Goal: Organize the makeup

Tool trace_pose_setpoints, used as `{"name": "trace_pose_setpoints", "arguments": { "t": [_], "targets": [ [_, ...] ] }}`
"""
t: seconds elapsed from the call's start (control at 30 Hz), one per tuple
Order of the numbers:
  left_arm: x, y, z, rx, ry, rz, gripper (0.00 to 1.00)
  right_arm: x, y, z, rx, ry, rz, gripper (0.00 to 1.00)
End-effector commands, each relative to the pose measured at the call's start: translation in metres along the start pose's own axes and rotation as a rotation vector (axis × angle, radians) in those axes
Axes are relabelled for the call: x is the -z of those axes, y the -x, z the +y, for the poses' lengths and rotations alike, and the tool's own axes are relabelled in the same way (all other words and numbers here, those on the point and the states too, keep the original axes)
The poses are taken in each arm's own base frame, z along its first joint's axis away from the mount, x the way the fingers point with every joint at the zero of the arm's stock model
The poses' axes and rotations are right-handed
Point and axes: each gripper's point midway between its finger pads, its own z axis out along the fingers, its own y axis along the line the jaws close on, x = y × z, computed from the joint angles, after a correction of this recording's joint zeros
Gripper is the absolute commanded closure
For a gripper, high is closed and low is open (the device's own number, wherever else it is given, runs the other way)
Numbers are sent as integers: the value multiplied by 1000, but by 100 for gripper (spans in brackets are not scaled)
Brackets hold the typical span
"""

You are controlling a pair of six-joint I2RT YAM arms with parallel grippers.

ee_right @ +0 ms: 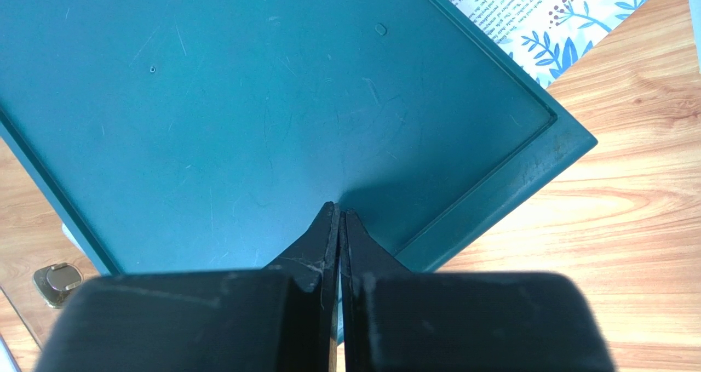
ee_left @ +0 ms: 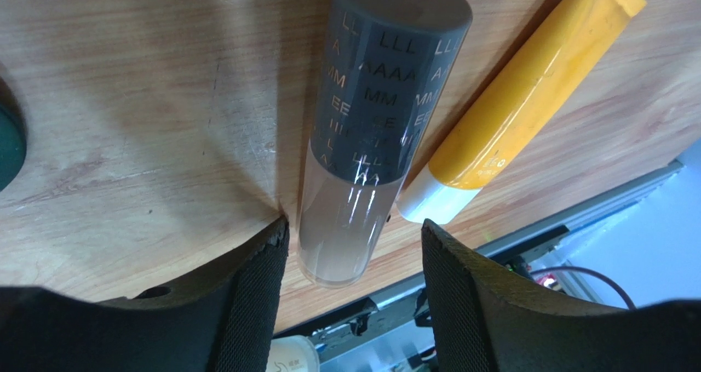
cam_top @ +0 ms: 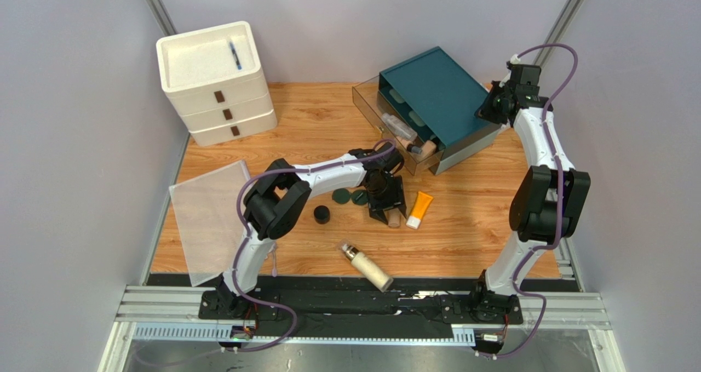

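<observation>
My left gripper (cam_top: 385, 206) (ee_left: 354, 249) is open, low over the table, its fingers either side of the clear end of a clear bottle (ee_left: 370, 134) with a dark grey lettered cap, lying flat. An orange tube (cam_top: 420, 209) (ee_left: 526, 84) lies just right of it. Two dark green compacts (cam_top: 350, 197) and a black jar (cam_top: 322, 214) sit left of the gripper. A cream pump bottle (cam_top: 368, 266) lies nearer the front. My right gripper (cam_top: 492, 105) (ee_right: 340, 212) is shut and empty above the teal organizer's top (ee_right: 247, 101). The clear drawer's metal knob shows beside it.
The teal organizer (cam_top: 440, 101) stands at the back right, its clear drawer (cam_top: 387, 113) pulled open with bottles inside. A white drawer unit (cam_top: 215, 76) at the back left carries a blue pen (cam_top: 235, 56). A translucent sheet (cam_top: 210, 216) lies at the left.
</observation>
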Motion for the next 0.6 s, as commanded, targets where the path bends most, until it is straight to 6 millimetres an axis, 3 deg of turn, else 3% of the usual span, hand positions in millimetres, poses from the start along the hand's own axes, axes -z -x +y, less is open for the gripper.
{"name": "trace_pose_setpoints", "arguments": {
  "t": [0.0, 0.03, 0.13, 0.17, 0.4, 0.53, 0.57],
  "targets": [
    [-12, -8, 17, 15, 105, 48, 34, -18, -78, -12, -42, -32, 255, 98],
    [-12, -7, 19, 11, 114, 50, 34, -18, -79, -12, -41, -31, 259, 98],
    [-18, -11, 33, 31, 144, 78, 51, -18, -79, -13, -36, -36, 257, 98],
    [-18, -11, 35, 35, 144, 82, 63, -18, -79, -14, -34, -39, 256, 98],
    [-16, -16, 60, 67, 139, 126, 97, -19, -79, -13, -36, -33, 258, 98],
    [0, -9, 53, 17, 91, 82, 100, -20, -79, -13, -35, -36, 261, 98],
    [12, -6, 45, -10, 66, 53, 100, -20, -80, -14, -35, -37, 263, 98]
  ]
}}
